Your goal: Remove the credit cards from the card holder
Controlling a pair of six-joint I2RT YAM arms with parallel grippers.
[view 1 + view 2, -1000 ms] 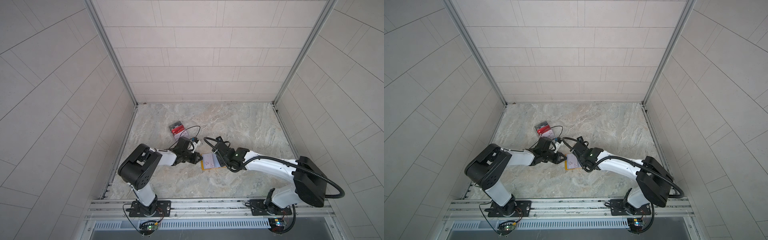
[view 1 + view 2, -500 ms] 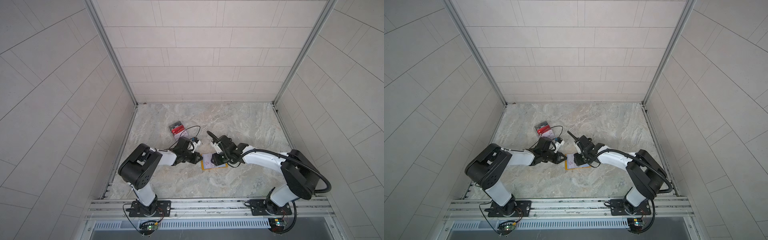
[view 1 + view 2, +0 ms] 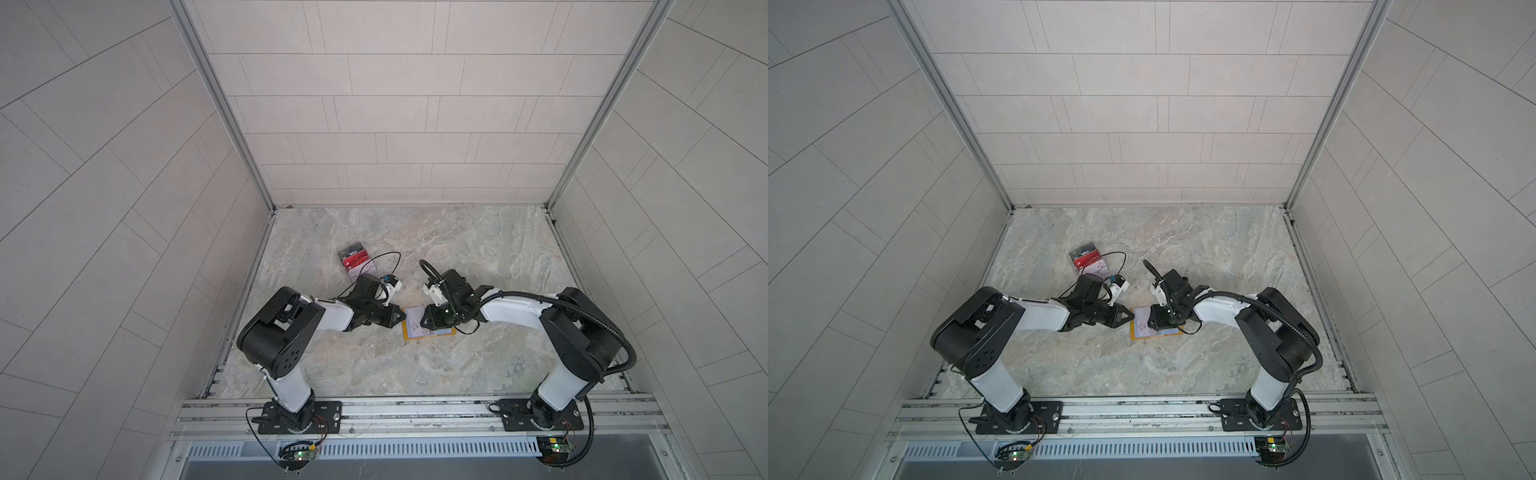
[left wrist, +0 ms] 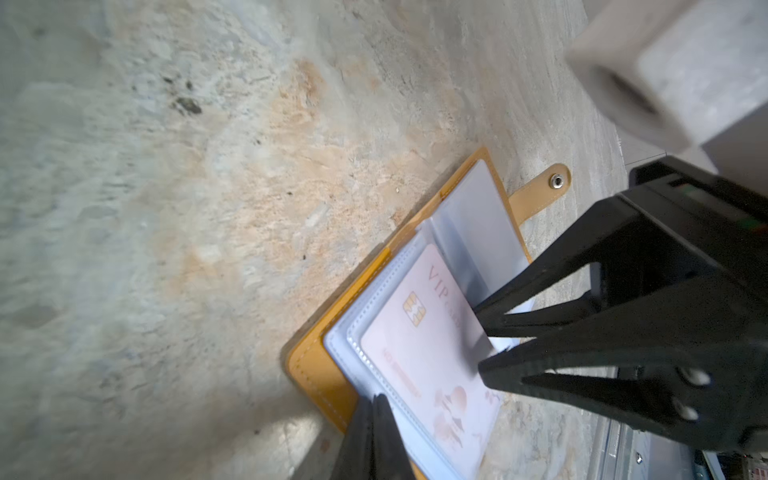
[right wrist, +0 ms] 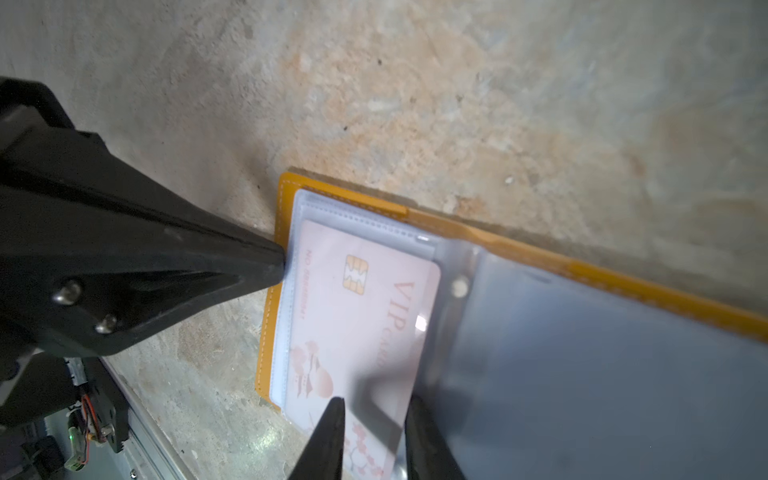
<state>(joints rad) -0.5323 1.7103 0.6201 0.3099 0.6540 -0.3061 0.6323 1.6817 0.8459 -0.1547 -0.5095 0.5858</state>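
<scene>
The card holder lies open on the marble floor between my arms, a mustard-yellow booklet with clear sleeves and a snap strap tab. A pale pink credit card with a chip and "VIP" lettering sits in its left sleeve. My left gripper is shut, its tip pressing the holder's left edge. My right gripper stands narrowly open with its tips down on the pink card's inner edge.
A clear acrylic box holding a black Vip card and a red card stands behind the left gripper. Tiled walls close in the floor on three sides, and the arms' rail runs along the front.
The right arm's elbow has swung in toward the middle, its wrist has turned over the holder, and its jaws have narrowed. The left arm has stayed put.
</scene>
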